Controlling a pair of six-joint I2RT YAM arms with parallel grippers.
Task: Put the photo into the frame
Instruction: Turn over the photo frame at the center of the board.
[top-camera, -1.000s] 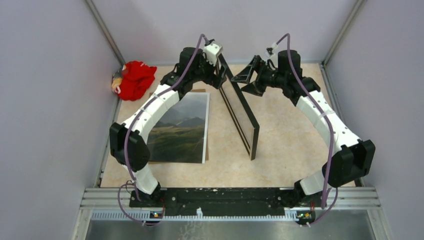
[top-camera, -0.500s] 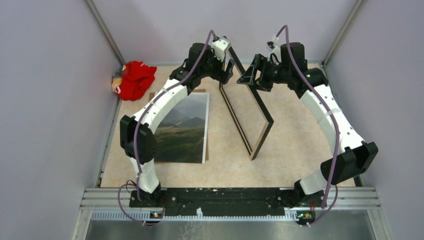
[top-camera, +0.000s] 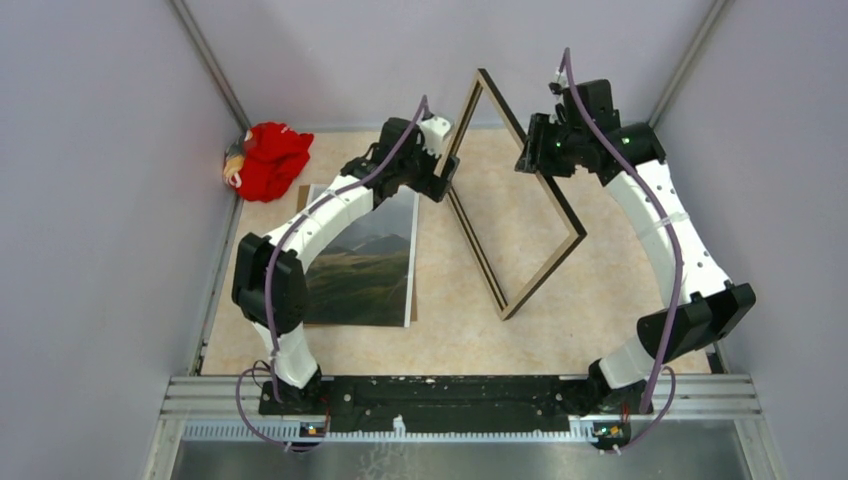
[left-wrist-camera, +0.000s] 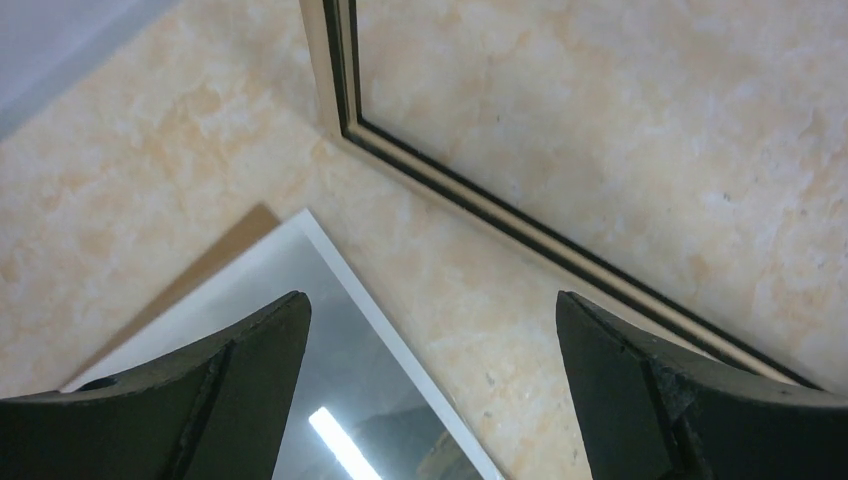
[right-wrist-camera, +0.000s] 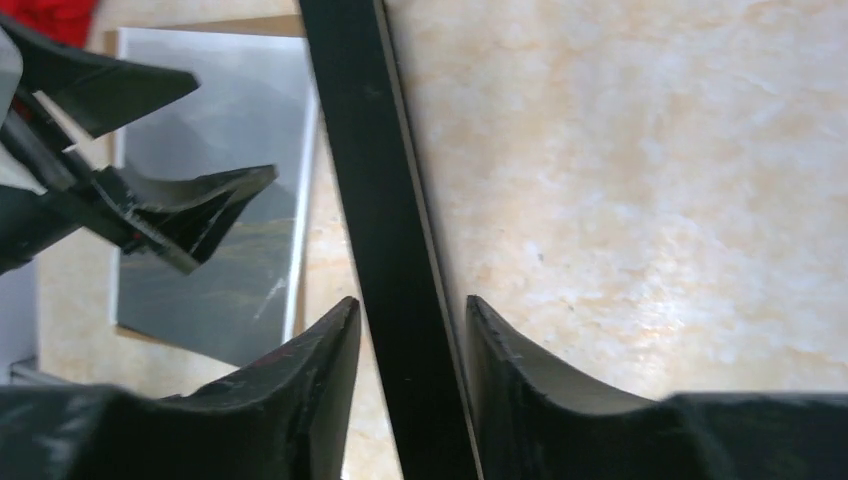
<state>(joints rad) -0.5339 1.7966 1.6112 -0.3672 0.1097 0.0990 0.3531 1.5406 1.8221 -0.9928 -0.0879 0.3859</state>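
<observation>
The frame (top-camera: 548, 270) stands on one long edge on the table and leans to the right, its tan back edge showing. My right gripper (top-camera: 535, 150) is closing on its raised long edge; in the right wrist view the black bar (right-wrist-camera: 385, 180) lies between the fingers. My left gripper (top-camera: 443, 178) is open and empty, low beside the frame's far lower corner (left-wrist-camera: 335, 80). The photo (top-camera: 365, 265) lies face up on the table to the left of the frame. Its white-bordered corner (left-wrist-camera: 335, 375) lies under my open left jaws.
A plain brown backing board (left-wrist-camera: 215, 255) lies under the photo, a strip showing at the far end (top-camera: 303, 192). A red cloth (top-camera: 265, 158) sits in the far left corner. Grey walls close in the table on three sides.
The right gripper has swung the frame's top edge over to the right. The left gripper has dropped toward the photo's far corner.
</observation>
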